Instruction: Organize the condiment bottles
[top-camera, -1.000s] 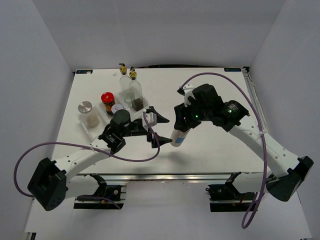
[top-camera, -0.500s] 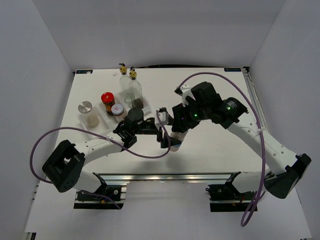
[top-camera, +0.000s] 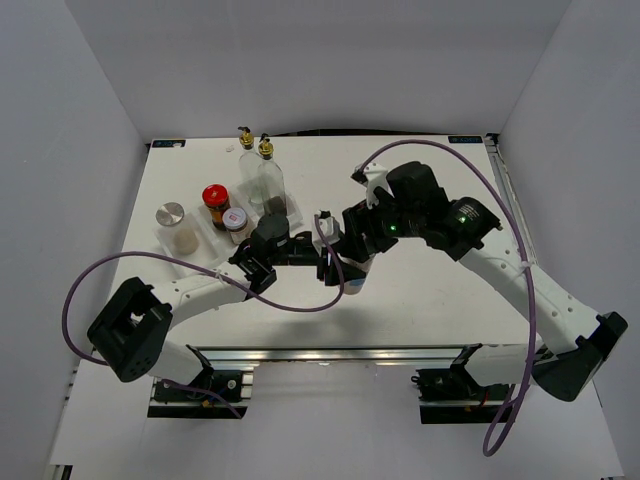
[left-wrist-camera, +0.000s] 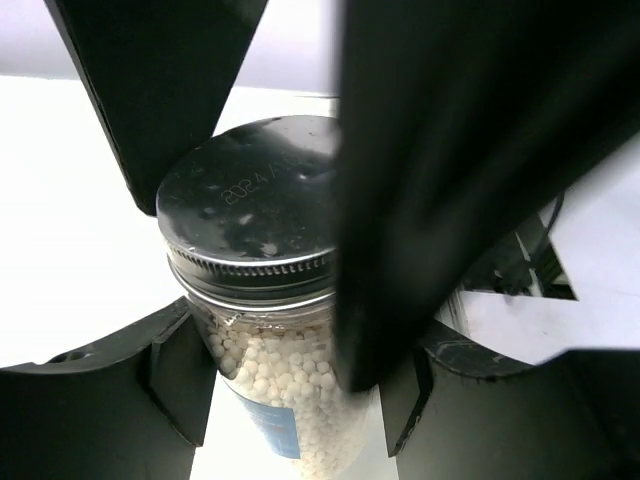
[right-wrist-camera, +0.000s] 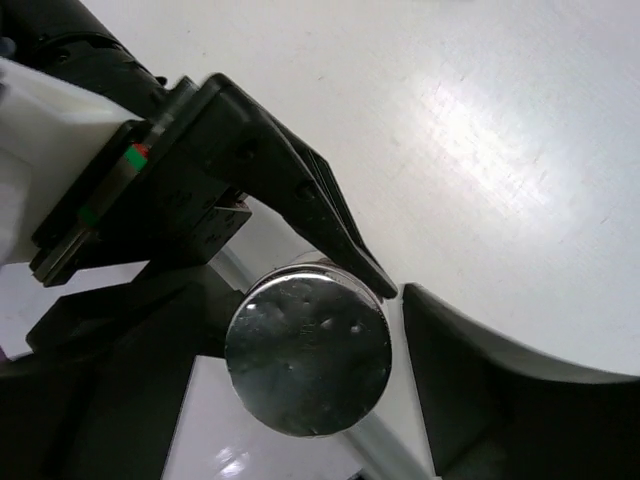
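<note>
A pale shaker (top-camera: 352, 272) with a silver cap (left-wrist-camera: 255, 210) and white pellets inside sits between both grippers near the table's middle. My left gripper (top-camera: 335, 262) comes in from the left, and its jaws (left-wrist-camera: 295, 390) are closed against the glass below the cap. My right gripper (top-camera: 362, 240) hangs over the cap (right-wrist-camera: 308, 357). Its jaws (right-wrist-camera: 300, 380) are open, with a gap beside the cap. The other condiment bottles stand at the back left: a second shaker (top-camera: 172, 216), a red-lidded jar (top-camera: 215, 198), a small jar (top-camera: 235, 222) and two glass bottles (top-camera: 268, 182).
The white compartmented tray (top-camera: 200, 250) lies at the left under the grouped bottles, close to my left arm's forearm. Purple cables loop off both arms. White walls close off the table's back and sides.
My left gripper swung right to the shaker and closed round its body. My right gripper, which held the shaker by its top, has opened its jaws.
</note>
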